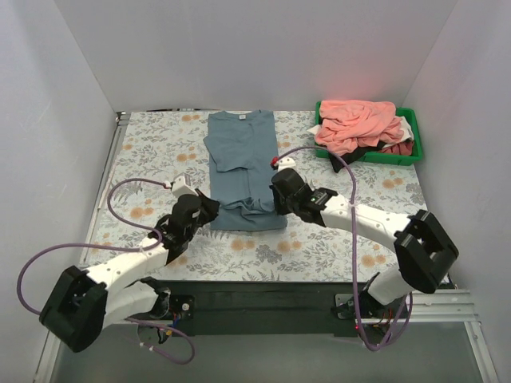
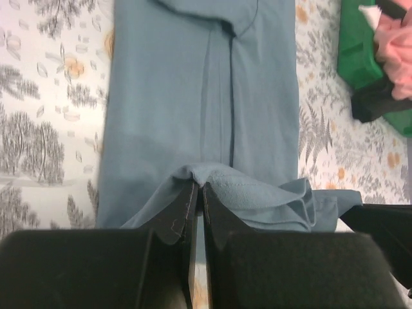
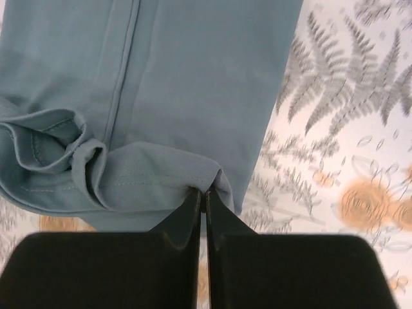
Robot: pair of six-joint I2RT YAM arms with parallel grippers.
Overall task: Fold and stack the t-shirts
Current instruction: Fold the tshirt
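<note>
Two pinched on the bunched 6 o'clock hem of the grey-blue t-shirt (image 1: pixel 242 152): left gripper (image 2: pixel 198 188) at its 7 o'clock corner, right gripper (image 3: pixel 203 192) at 5 o'clock. Salmon-pink t-shirts (image 1: pixel 357 124) heaped in green bin (image 1: pixel 415 149) at 2 o'clock.

No text, label, brand, number or sign could be read in any view. The grey-blue shirt (image 1: pixel 242 159) in the middle of the frame was plain cloth with bare seams. The green bin (image 1: pixel 416 148) at the upper right carried no legible marking. The table cover (image 1: pixel 152 152) bore only a printed pattern of flowers and ferns.
</note>
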